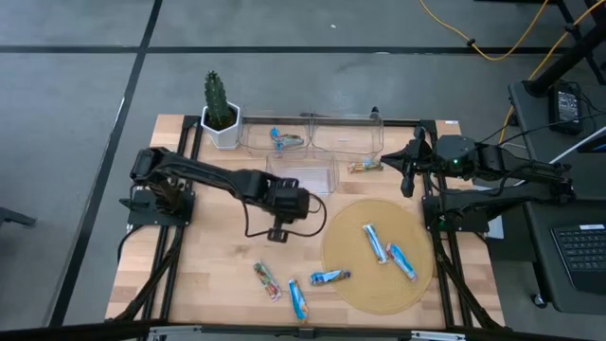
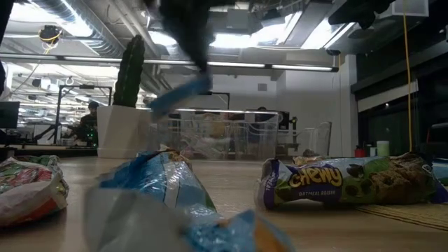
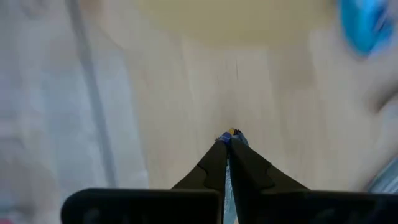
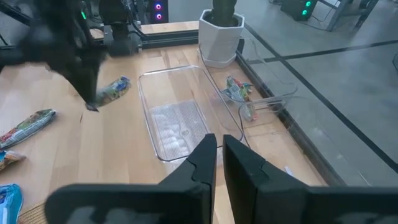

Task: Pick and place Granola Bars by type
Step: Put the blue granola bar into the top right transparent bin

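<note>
The left hand (image 1: 305, 203), clenched on a blue granola bar (image 2: 180, 93), hangs just beside the near clear bin (image 1: 303, 173) — a carry, I judge. Next: drop it with its type. Right hand (image 1: 407, 169), closed, waits beside the far bins.

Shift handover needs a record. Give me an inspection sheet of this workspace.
Surface: wooden table with a round woven mat.
Job's things: two granola bars on the mat, four loose bars on the wood, one bar in the back left bin, one held bar.
Clutter: potted cactus.
Grippers: left claw shut on the held bar over mid-table; right claw shut, empty, near the back right bin.
Cables: yellow cable on the floor.
Surroundings: keyboard beside the table.
</note>
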